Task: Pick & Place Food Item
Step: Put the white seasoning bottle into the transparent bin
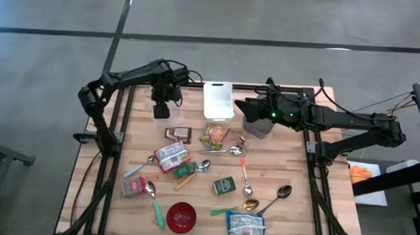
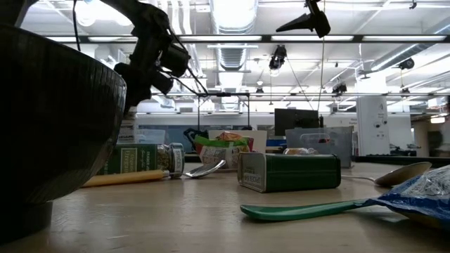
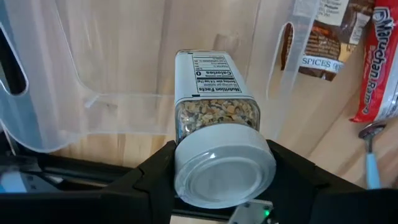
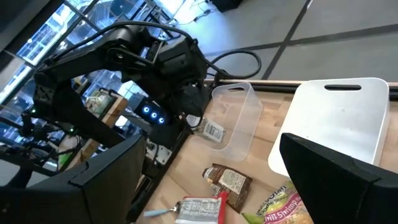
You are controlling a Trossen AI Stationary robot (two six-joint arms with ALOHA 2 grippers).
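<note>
Spice jar between left tool fingers

Across the table, the left arm's claw holds a spice jar over a clear plastic container; a white cutting board lies nearby.

spice jar label reads "nutrition facts", "calories 0", rest of its print too small. brown pouch reads "spices". red packet shows "maruchan ramen", partly cut off. green-yellow bag reads "hili shrimp", start of the word hidden. green tin and box print unreadable.
</note>
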